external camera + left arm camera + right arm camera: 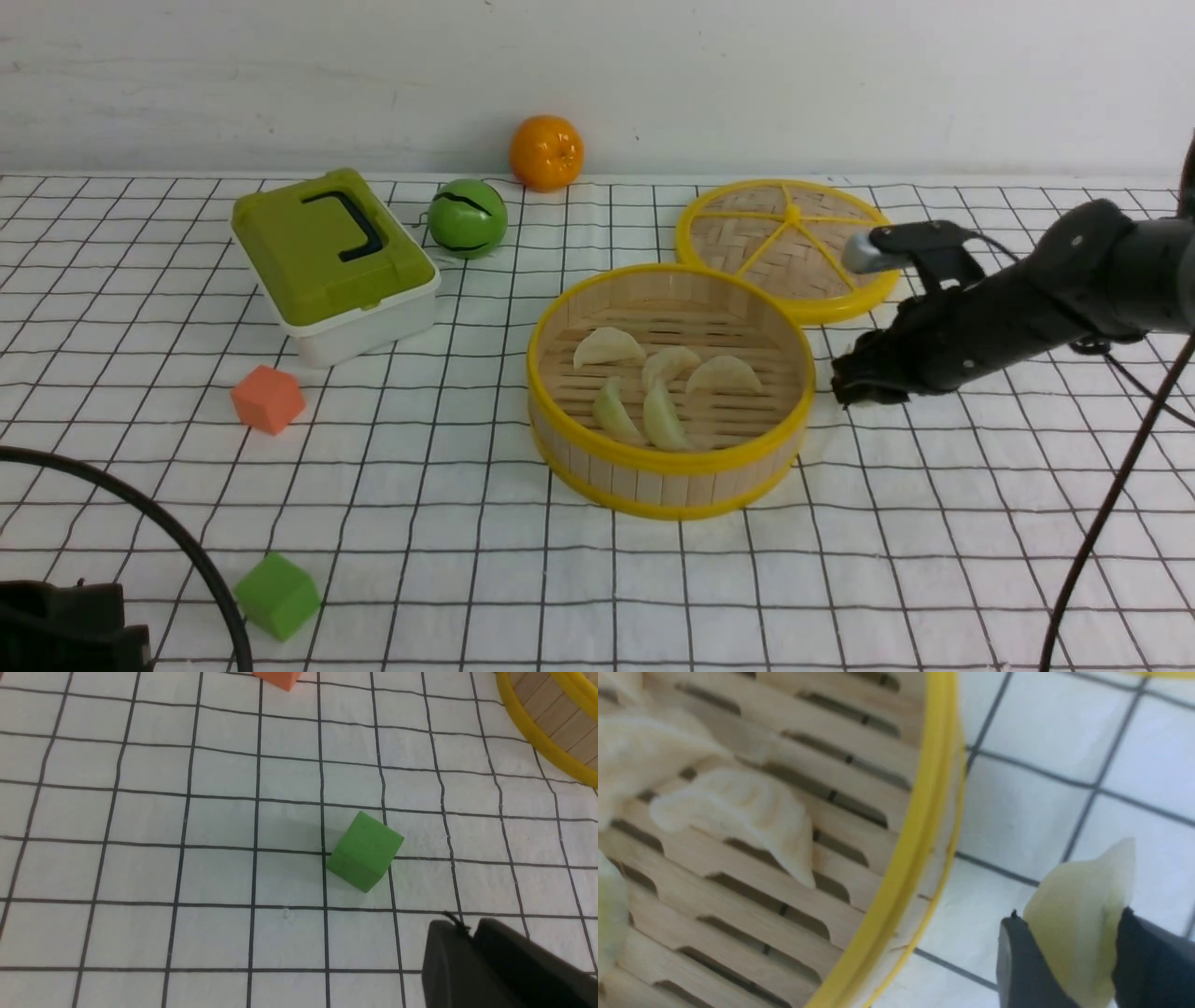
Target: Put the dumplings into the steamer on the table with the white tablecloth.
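Gripping one dumpling in the right end effector, just beside the steamer with five dumplings inside; left end effector closed, empty, near green cube

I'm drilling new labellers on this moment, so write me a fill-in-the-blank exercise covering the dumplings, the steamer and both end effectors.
1. The steamer already holds ___ dumplings.
2. The right end effector pinches a sixth dumpling just ___ the steamer's yellow rim.
3. The cube lying nearest the left end effector is coloured ___.
Missing words: five; outside; green.
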Available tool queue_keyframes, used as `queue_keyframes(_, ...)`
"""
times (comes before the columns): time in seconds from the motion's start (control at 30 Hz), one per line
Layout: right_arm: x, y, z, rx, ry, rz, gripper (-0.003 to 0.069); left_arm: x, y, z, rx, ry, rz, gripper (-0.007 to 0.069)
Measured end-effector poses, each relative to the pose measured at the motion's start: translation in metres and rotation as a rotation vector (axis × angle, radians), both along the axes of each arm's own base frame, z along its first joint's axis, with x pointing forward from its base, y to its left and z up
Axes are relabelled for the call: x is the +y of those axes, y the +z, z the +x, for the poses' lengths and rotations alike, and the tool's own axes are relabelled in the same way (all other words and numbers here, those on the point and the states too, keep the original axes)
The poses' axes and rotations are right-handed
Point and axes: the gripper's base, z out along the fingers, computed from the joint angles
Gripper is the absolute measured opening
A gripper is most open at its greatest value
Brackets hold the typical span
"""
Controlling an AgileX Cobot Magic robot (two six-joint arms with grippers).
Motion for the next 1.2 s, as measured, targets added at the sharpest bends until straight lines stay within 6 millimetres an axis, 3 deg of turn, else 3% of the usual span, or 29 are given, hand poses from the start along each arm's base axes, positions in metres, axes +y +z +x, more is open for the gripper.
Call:
queue_keyframes(0.13,-0.008,0.047,-0.013,-0.034,-0.049,0.089,0.0244,0.000,0.000,0.000,0.002,0.001,0.001,0.0068)
queue_keyframes(0.17,-0.007,0.049,-0.014,-0.031,-0.045,0.097,0.0244,0.000,0.000,0.000,0.002,0.001,0.001,0.0068)
queue_keyframes(0.23,0.004,0.067,-0.024,-0.032,-0.012,0.151,0.0244,0.000,0.000,0.000,0.002,0.001,0.000,0.0069)
queue_keyframes(0.33,0.047,0.081,-0.039,-0.005,0.095,0.234,0.0244,0.000,0.000,0.000,0.000,0.000,-0.005,0.0072)
queue_keyframes(0.4,0.070,0.076,-0.043,0.007,0.142,0.241,0.0244,0.000,0.000,0.000,0.000,0.000,-0.005,0.0072)
queue_keyframes(0.43,0.073,0.075,-0.043,0.009,0.146,0.241,0.0244,0.000,0.000,0.000,0.000,0.000,-0.005,0.0072)
queue_keyframes(0.53,0.102,0.052,-0.041,0.023,0.178,0.222,0.0244,0.000,0.000,0.000,0.002,0.001,-0.005,0.0074)
queue_keyframes(0.6,0.108,0.038,-0.037,0.039,0.160,0.224,0.0244,0.000,0.000,0.000,0.006,0.002,-0.005,0.0076)
queue_keyframes(0.87,0.112,0.003,-0.026,0.089,0.092,0.240,0.0243,0.000,-0.001,-0.001,0.012,0.004,-0.005,0.0083)
queue_keyframes(1.1,0.111,-0.001,-0.024,0.087,0.086,0.234,0.0248,0.000,-0.001,-0.001,0.014,0.004,-0.007,0.0088)
queue_keyframes(1.2,0.111,-0.001,-0.024,0.085,0.084,0.234,0.0344,0.000,-0.001,-0.001,0.015,0.005,-0.007,0.0090)
